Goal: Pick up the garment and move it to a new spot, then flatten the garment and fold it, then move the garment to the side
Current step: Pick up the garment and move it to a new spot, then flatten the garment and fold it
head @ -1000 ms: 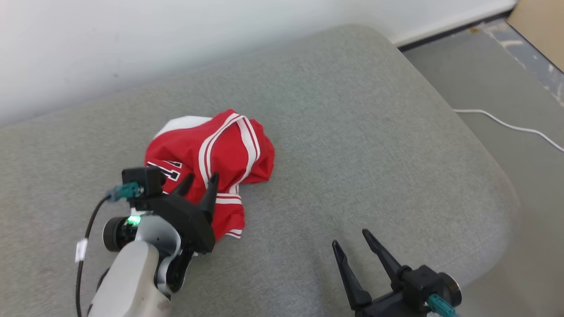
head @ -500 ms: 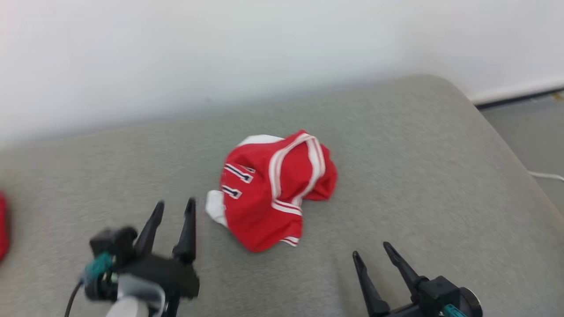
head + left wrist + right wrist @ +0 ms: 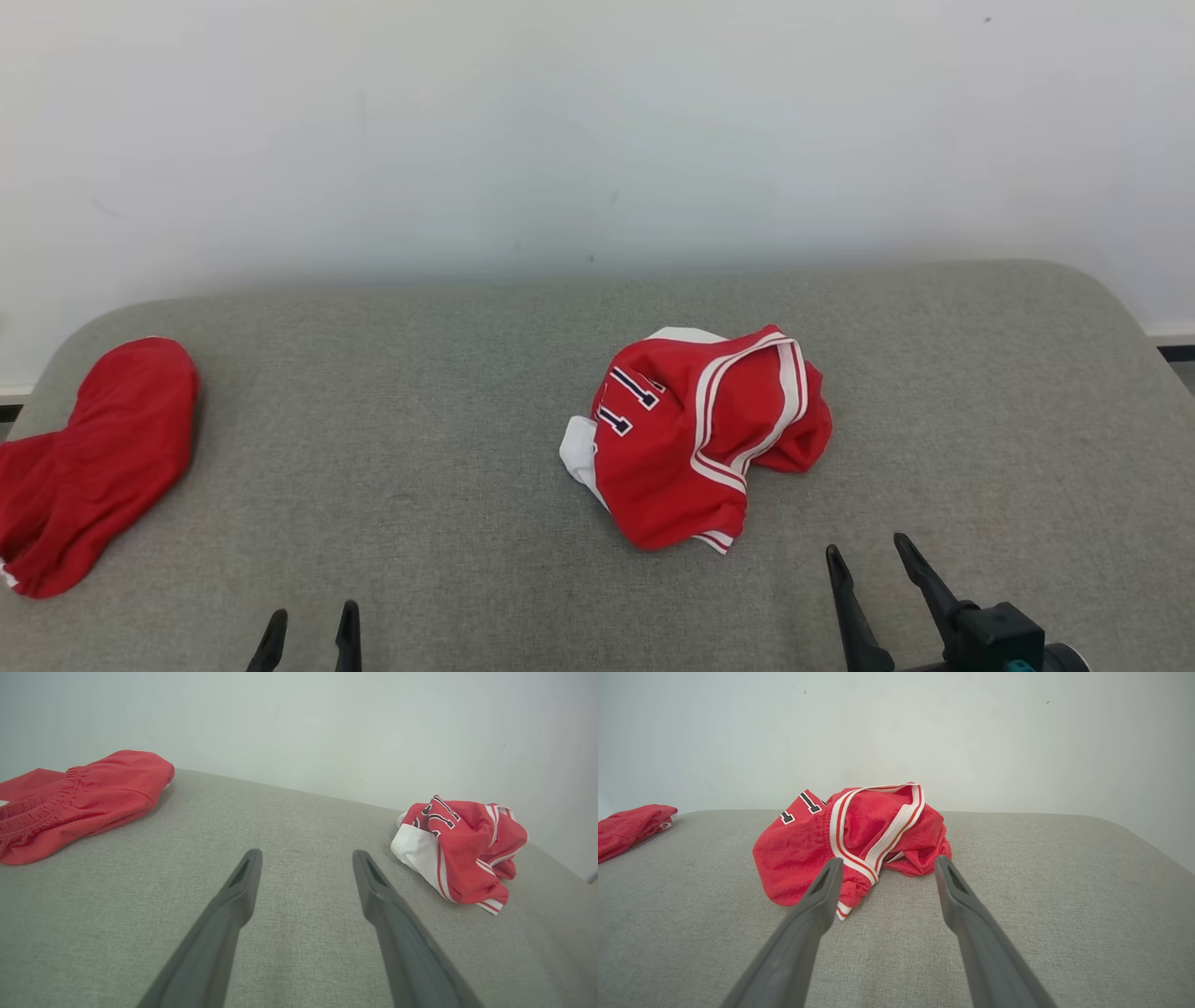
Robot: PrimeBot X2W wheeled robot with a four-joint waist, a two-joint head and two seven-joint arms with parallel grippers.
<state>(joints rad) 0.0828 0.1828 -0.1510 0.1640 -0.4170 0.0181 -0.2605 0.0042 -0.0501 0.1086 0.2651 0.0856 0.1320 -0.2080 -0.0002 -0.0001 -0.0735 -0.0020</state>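
Note:
The garment [image 3: 700, 439] is a crumpled red jersey with white stripes and dark numbers, lying in a heap on the grey cushion [image 3: 448, 392] right of centre. It also appears in the left wrist view as the garment [image 3: 462, 849] and in the right wrist view as the garment [image 3: 859, 844]. My left gripper [image 3: 313, 635] stands open at the bottom edge, well to the left of it and apart from it, with nothing between its fingers [image 3: 243, 891]. My right gripper [image 3: 866, 551] is open just in front of the heap's near right side, not touching it, fingers [image 3: 817, 896] pointing at it.
A second red cloth [image 3: 93, 467] lies at the cushion's far left edge, also seen as the red cloth [image 3: 79, 798]. A pale wall [image 3: 597, 140] rises right behind the cushion. The cushion's rounded right corner [image 3: 1111, 299] drops off to the floor.
My left gripper opened a little wider and drew back from the garment to the lower left. The head camera swung, so the whole picture shifted and the second red cloth came into view.

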